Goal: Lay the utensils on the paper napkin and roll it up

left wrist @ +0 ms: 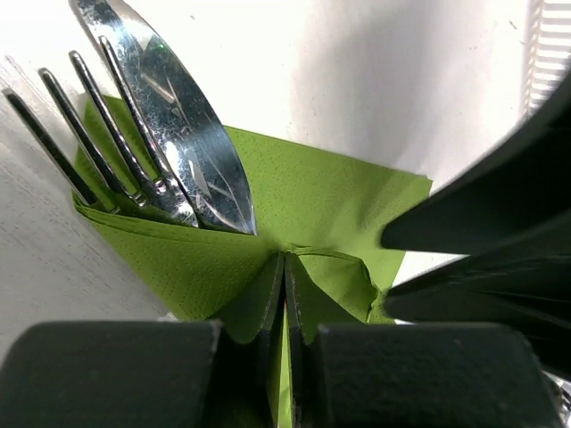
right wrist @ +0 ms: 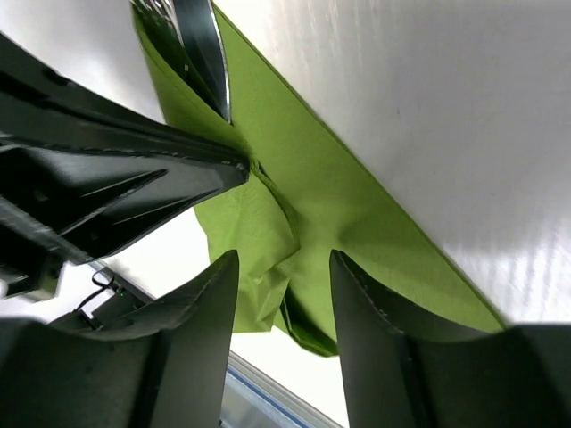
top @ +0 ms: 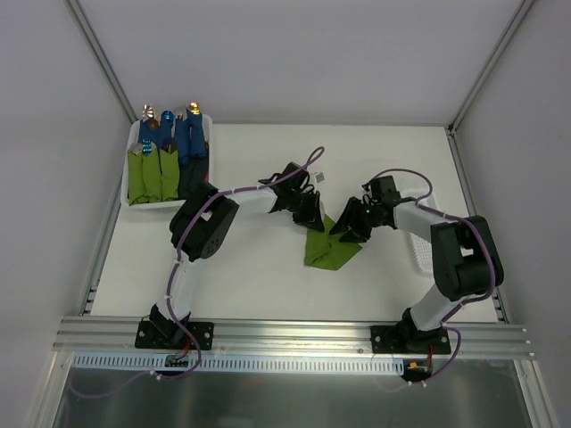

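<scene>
Since the lime-green paper napkin (top: 332, 251) lies mid-table, folded over the fork (left wrist: 89, 152) and knife (left wrist: 192, 143) whose metal heads stick out of one end, the rolling step looks under way. Doing it well likely means keeping the fold snug against the cutlery and turning both sides together so nothing slides out. The left gripper (left wrist: 284, 267) is clenched on a pleat of napkin just behind the knife tip. The right gripper (right wrist: 284, 267), close beside it, stands released, straddling a crumpled ridge of paper.
</scene>
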